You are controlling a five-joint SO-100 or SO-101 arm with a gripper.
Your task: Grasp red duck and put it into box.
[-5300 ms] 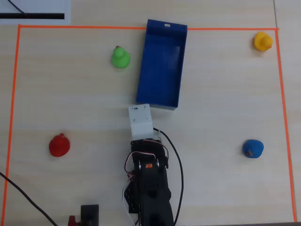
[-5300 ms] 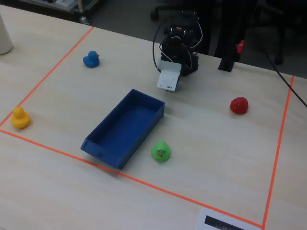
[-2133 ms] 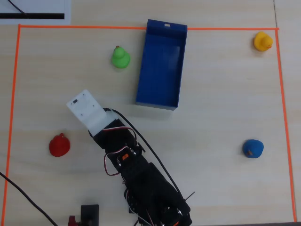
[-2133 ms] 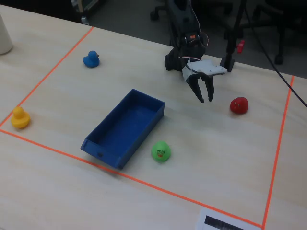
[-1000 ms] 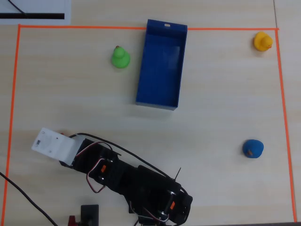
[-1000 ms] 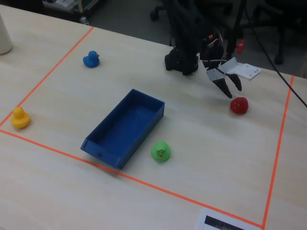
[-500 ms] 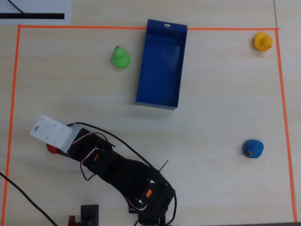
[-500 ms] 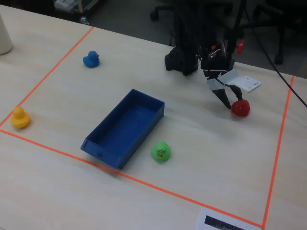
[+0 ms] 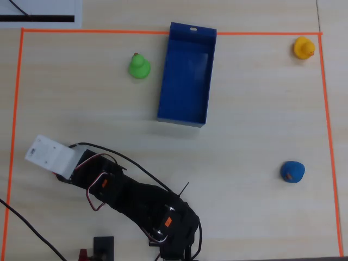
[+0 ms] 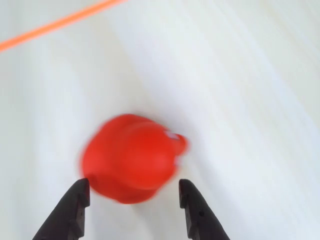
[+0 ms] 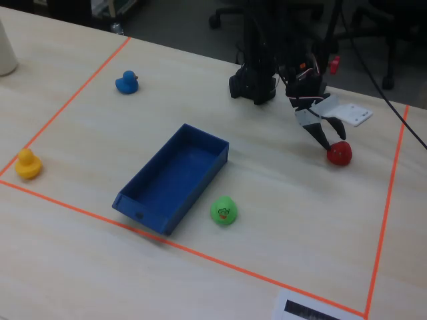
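The red duck [image 10: 130,157] lies on the pale table just ahead of my gripper [image 10: 134,186]. The jaws are open, one black finger on each side of the duck's near end, apart from it. In the fixed view the duck [image 11: 339,153] sits at the right, with the gripper [image 11: 326,141] just left of and above it. In the overhead view the duck is hidden under the white wrist mount [image 9: 51,155]. The deep-blue box [image 9: 185,76] stands open and empty in the middle of the far side there, but by the near tape edge in the fixed view [image 11: 177,177].
A green duck [image 9: 139,66] sits left of the box, a yellow duck [image 9: 303,48] in the top right corner, a blue duck [image 9: 292,172] at the right. Orange tape [image 9: 330,141] frames the work area. The arm's cables [image 9: 141,174] trail at the bottom left.
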